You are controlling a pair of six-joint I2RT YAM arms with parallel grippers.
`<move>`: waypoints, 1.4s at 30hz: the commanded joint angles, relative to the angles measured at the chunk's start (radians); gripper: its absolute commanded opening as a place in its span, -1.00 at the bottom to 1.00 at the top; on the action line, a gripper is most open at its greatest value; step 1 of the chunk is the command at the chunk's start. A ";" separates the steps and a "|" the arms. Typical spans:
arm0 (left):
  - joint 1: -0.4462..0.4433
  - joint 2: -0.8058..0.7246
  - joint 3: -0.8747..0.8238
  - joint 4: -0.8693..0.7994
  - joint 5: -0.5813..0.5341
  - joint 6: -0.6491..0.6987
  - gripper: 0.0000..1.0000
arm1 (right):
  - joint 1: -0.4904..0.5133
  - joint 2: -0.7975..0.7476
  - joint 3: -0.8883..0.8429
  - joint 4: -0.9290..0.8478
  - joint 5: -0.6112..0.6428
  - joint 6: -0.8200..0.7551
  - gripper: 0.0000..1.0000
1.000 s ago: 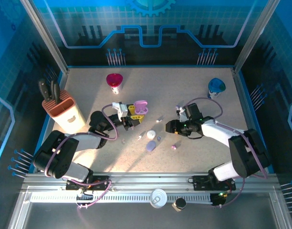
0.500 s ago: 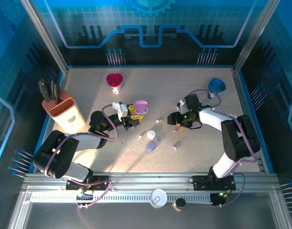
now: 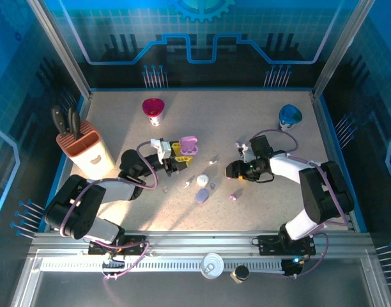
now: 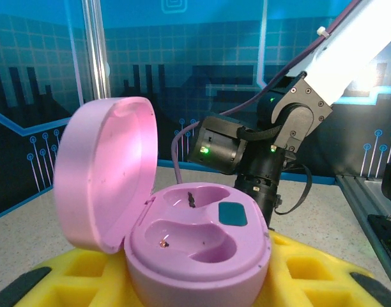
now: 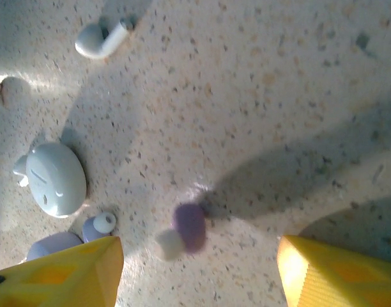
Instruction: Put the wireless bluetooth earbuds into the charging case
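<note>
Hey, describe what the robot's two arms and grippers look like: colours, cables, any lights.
Both arms have black joint housings. The left arm looks grey between them; the right arm has a glossy white link and small green lights. A thin purple cable loops along each. The left gripper carries a white block, the right gripper is black. Their fingers are yellow with square recesses.

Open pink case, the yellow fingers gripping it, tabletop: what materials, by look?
Open pink oval charging case: looks like moulded plastic with a smooth satin finish; soft highlights on the lid. Yellow fingers: probably foam or soft rubber; matte, with gridded recesses. Tabletop: speckled beige, maybe stone-look laminate; the look leaves it open.
</note>
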 commanded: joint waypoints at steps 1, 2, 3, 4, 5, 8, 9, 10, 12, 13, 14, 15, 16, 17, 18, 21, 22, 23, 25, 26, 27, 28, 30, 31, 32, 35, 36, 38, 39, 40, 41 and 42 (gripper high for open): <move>0.008 -0.002 -0.008 0.034 0.026 0.016 -0.23 | 0.012 -0.038 -0.019 -0.023 -0.020 0.021 0.30; 0.009 0.000 -0.010 0.034 0.024 0.015 -0.23 | 0.016 -0.046 -0.018 -0.026 -0.001 0.024 0.30; 0.009 0.000 -0.010 0.034 0.023 0.015 -0.23 | 0.019 -0.057 -0.014 -0.029 0.023 0.026 0.30; 0.008 0.003 -0.012 0.034 0.018 0.016 -0.23 | 0.026 -0.069 -0.008 -0.039 0.059 0.024 0.28; 0.010 0.005 -0.014 0.034 0.003 0.014 -0.23 | 0.034 -0.082 0.002 -0.051 0.095 0.019 0.28; 0.033 0.013 -0.021 0.034 -0.018 -0.002 -0.24 | 0.065 -0.103 0.032 -0.091 0.167 -0.004 0.28; 0.041 0.013 -0.024 0.034 -0.019 -0.008 -0.24 | 0.078 -0.104 0.046 -0.108 0.191 -0.006 0.28; 0.046 0.011 -0.025 0.034 -0.021 -0.009 -0.24 | 0.089 -0.103 0.054 -0.119 0.211 -0.001 0.28; 0.053 0.007 -0.030 0.033 -0.024 -0.009 -0.24 | 0.107 -0.101 0.054 -0.105 0.217 0.035 0.26; 0.054 0.006 -0.031 0.034 -0.024 -0.008 -0.24 | 0.110 -0.100 0.049 -0.090 0.211 0.057 0.24; 0.056 0.005 -0.030 0.034 -0.025 -0.006 -0.24 | 0.116 -0.098 0.045 -0.072 0.209 0.077 0.20; 0.057 0.006 -0.031 0.034 -0.025 -0.006 -0.24 | 0.124 -0.095 0.043 -0.062 0.212 0.082 0.18; 0.057 0.006 -0.028 0.034 -0.024 -0.006 -0.24 | 0.130 -0.090 0.046 -0.059 0.216 0.081 0.17; 0.057 0.008 -0.027 0.035 -0.022 -0.006 -0.24 | 0.135 -0.080 0.052 -0.062 0.220 0.084 0.15; 0.058 0.008 -0.025 0.034 -0.020 -0.007 -0.24 | 0.135 -0.069 0.058 -0.070 0.217 0.097 0.13; 0.057 0.009 -0.022 0.034 -0.014 -0.009 -0.24 | 0.129 -0.047 0.037 -0.026 0.189 0.219 0.00; 0.058 0.009 -0.021 0.034 -0.013 -0.009 -0.24 | 0.127 -0.044 0.011 0.023 0.153 0.266 -0.03; 0.057 0.009 -0.022 0.034 -0.012 -0.008 -0.24 | 0.126 -0.039 -0.020 0.088 0.114 0.324 -0.06; 0.057 0.011 -0.022 0.034 -0.011 -0.008 -0.24 | 0.122 -0.036 -0.072 0.192 0.058 0.430 -0.13; 0.058 0.011 -0.022 0.034 -0.011 -0.007 -0.24 | 0.123 -0.038 -0.095 0.248 0.036 0.472 -0.14; 0.057 0.011 -0.022 0.035 -0.011 -0.008 -0.24 | 0.123 -0.041 -0.113 0.282 0.028 0.501 -0.15; 0.057 0.010 -0.021 0.035 -0.007 -0.007 -0.24 | 0.122 -0.043 -0.129 0.313 0.025 0.525 -0.18; 0.057 0.012 -0.020 0.034 -0.004 -0.006 -0.24 | 0.121 -0.039 -0.143 0.332 0.028 0.545 -0.20; 0.057 0.013 -0.020 0.034 -0.003 -0.004 -0.24 | 0.120 -0.037 -0.149 0.341 0.030 0.549 -0.21; 0.057 0.014 -0.020 0.034 -0.002 -0.004 -0.24 | 0.116 -0.032 -0.154 0.352 0.029 0.554 -0.22; 0.057 0.014 -0.019 0.035 -0.001 -0.005 -0.24 | 0.100 -0.015 -0.174 0.400 0.025 0.574 -0.24; 0.057 0.014 -0.019 0.034 0.001 -0.006 -0.24 | 0.094 -0.010 -0.178 0.412 0.022 0.579 -0.26; 0.057 0.014 -0.020 0.034 0.002 -0.008 -0.24 | 0.085 0.003 -0.181 0.437 0.006 0.587 -0.28; 0.057 0.013 -0.022 0.034 0.003 -0.008 -0.24 | 0.082 0.007 -0.186 0.453 0.002 0.595 -0.29; 0.057 0.014 -0.022 0.034 0.002 -0.008 -0.24 | 0.080 0.010 -0.187 0.465 -0.002 0.599 -0.31; 0.057 0.016 -0.022 0.035 0.004 -0.006 -0.24 | 0.077 0.013 -0.187 0.476 -0.006 0.602 -0.32; 0.057 0.015 -0.023 0.034 0.003 -0.006 -0.24 | 0.074 0.016 -0.184 0.477 -0.009 0.602 -0.33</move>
